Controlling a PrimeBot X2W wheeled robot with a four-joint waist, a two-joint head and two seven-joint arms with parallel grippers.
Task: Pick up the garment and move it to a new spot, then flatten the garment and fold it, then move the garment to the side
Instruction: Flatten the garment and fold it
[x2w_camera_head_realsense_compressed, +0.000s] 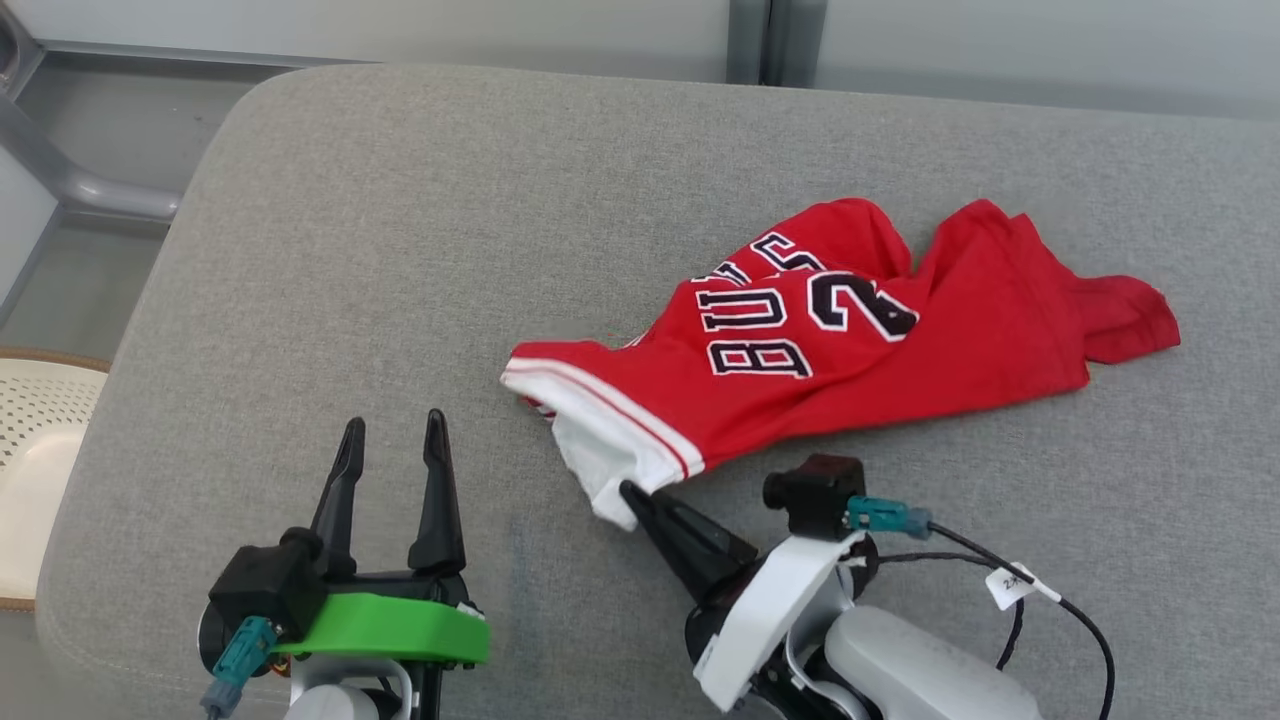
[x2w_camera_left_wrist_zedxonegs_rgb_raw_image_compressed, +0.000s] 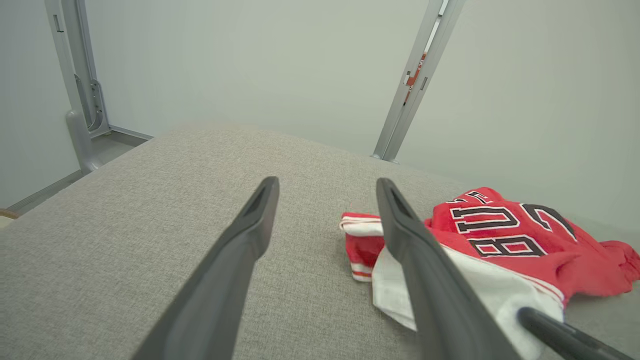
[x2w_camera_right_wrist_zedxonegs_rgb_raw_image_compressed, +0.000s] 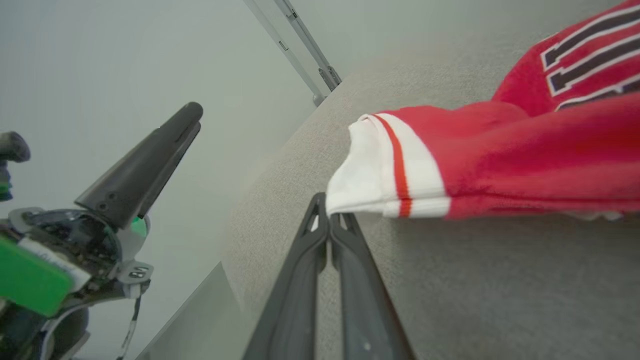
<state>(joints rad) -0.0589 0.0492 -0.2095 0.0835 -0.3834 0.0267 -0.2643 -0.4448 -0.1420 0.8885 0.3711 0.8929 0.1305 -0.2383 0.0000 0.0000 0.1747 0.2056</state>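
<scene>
The garment (x2w_camera_head_realsense_compressed: 850, 350) is a red jersey with black lettering and a white, red-striped hem, lying crumpled on the right half of the grey cushion (x2w_camera_head_realsense_compressed: 400, 250). My right gripper (x2w_camera_head_realsense_compressed: 632, 495) is shut, its tips pinching the white hem corner nearest me; in the right wrist view the two fingers meet at that hem (x2w_camera_right_wrist_zedxonegs_rgb_raw_image_compressed: 327, 220) of the garment (x2w_camera_right_wrist_zedxonegs_rgb_raw_image_compressed: 500, 150). My left gripper (x2w_camera_head_realsense_compressed: 392, 432) stands open to the left of the garment, holding nothing. In the left wrist view the left gripper (x2w_camera_left_wrist_zedxonegs_rgb_raw_image_compressed: 327, 185) has cushion between its fingers and the garment (x2w_camera_left_wrist_zedxonegs_rgb_raw_image_compressed: 525, 235) on its right.
The cushion's rounded edges fall away at the left and toward me. A pale perforated basket (x2w_camera_head_realsense_compressed: 35, 440) stands beyond the left edge. Grey metal frame posts (x2w_camera_left_wrist_zedxonegs_rgb_raw_image_compressed: 415, 75) rise behind the cushion. A black cable with a tag (x2w_camera_head_realsense_compressed: 1010, 585) trails by my right wrist.
</scene>
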